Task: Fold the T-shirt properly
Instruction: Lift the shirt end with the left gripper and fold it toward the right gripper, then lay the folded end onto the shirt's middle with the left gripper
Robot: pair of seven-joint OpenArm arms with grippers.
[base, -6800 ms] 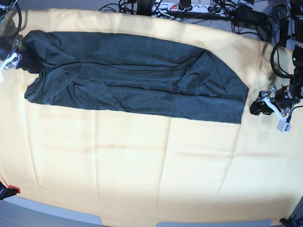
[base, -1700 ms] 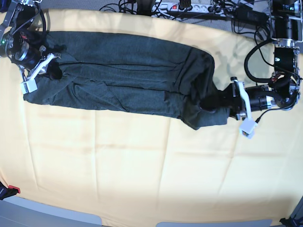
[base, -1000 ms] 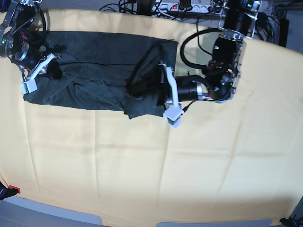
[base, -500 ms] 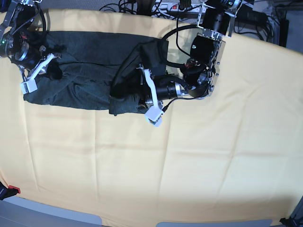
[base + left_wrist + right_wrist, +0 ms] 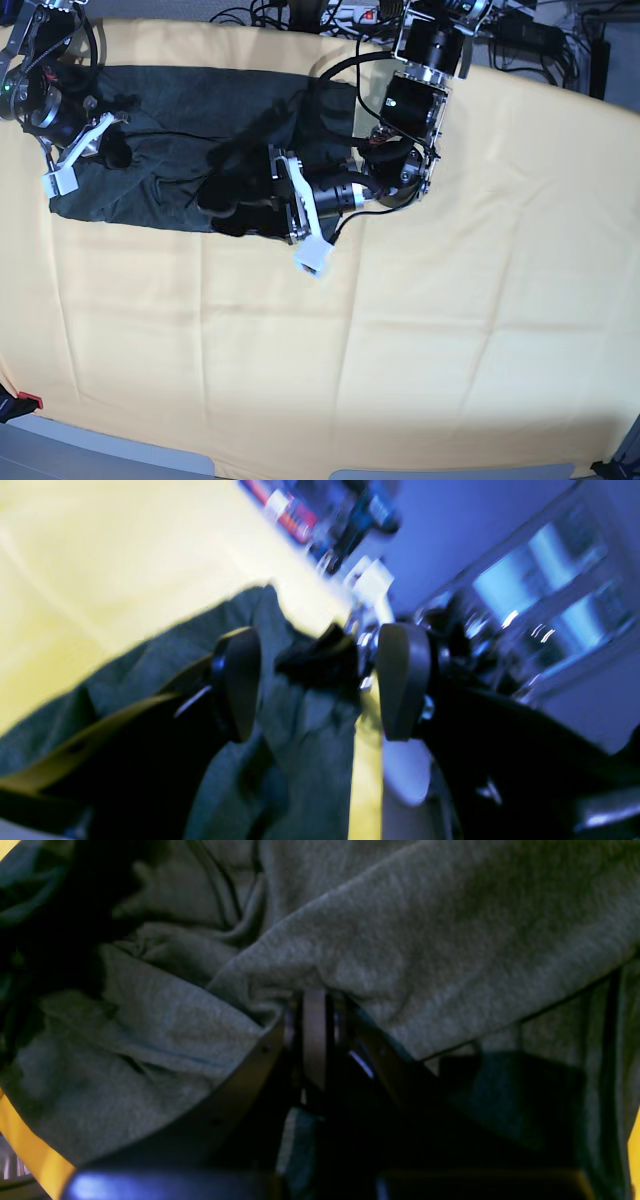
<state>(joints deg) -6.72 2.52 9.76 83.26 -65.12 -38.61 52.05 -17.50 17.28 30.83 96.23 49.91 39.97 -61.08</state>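
Note:
The dark charcoal T-shirt (image 5: pixel 170 110) lies bunched at the back left of the yellow cloth, its right end doubled over toward the left. My left gripper (image 5: pixel 245 200) hovers over that folded end. In the left wrist view the left gripper (image 5: pixel 320 680) stands open, pads wide apart, and nothing is between them. My right gripper (image 5: pixel 108 150) sits at the shirt's left end. The right wrist view shows this gripper (image 5: pixel 315 1005) shut on a ridge of the T-shirt (image 5: pixel 425 940).
The yellow cloth (image 5: pixel 400 350) covers the whole table. Cables and a power strip (image 5: pixel 365 14) run along the back edge. A small red item (image 5: pixel 28 402) sits at the front left corner. The left arm's body (image 5: pixel 415 110) reaches over the shirt's right part.
The left arm has carried the shirt's right end further left over the rest of the shirt, and its jaws have opened. The right arm has moved to the shirt's left end and closed its jaws there.

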